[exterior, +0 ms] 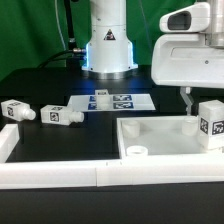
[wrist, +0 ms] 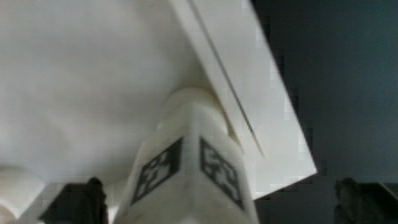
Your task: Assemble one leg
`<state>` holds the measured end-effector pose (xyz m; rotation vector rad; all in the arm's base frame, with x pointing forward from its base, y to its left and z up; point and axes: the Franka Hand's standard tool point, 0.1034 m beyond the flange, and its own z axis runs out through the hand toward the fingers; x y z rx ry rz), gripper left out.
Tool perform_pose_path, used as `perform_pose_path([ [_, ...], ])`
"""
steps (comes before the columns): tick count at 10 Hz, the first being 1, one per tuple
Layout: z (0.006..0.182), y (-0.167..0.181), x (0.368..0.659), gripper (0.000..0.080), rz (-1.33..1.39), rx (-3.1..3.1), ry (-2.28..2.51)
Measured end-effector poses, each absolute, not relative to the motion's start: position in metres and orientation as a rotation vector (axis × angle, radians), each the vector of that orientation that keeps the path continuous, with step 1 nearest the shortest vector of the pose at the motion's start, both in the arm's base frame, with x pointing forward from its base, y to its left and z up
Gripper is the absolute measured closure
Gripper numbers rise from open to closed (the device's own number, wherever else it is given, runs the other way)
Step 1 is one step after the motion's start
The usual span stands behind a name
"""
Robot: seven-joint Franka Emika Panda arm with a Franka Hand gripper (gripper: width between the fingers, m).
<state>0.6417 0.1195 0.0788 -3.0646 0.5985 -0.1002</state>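
One leg [exterior: 210,123], a short white block with tag marks, stands upright at the right end of the wide white tray-like piece [exterior: 160,132]. My gripper [exterior: 202,106] hangs over it with the jaws open and the leg between them. One finger [exterior: 185,100] shows apart from the leg's side. In the wrist view the leg [wrist: 189,168] rises between the dark fingertips [wrist: 73,203], with a gap on each side, over the white tray piece [wrist: 89,80]. The gripper [wrist: 217,208] touches nothing there. Two more legs [exterior: 18,110] [exterior: 62,116] lie on the table at the exterior view's left.
The marker board [exterior: 115,100] lies in front of the robot base [exterior: 108,45]. A white wall [exterior: 100,176] runs along the table's near edge and up the exterior view's left. A round socket [exterior: 137,152] sits in the tray piece's near left corner.
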Motion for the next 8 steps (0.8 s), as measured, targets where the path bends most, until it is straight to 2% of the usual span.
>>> perform_pose_path([
  [1,0.079,0.118,0.642,0.0150,-0.103,-3.090,0.488],
  [2,0.079,0.113,0.643,0.0150,-0.108,-3.142,0.184],
  [4,0.079,0.109,0.645,0.0150,-0.126,-3.151,0.037],
  [5,0.079,0.109,0.645,0.0270,-0.126,-3.150,0.078],
  [6,0.079,0.108,0.645,0.0270,-0.126,-3.150,0.079],
  [7,0.079,0.108,0.645,0.0418,-0.125,-3.145,0.136],
  [8,0.079,0.109,0.645,0.0514,-0.125,-3.133,0.259],
])
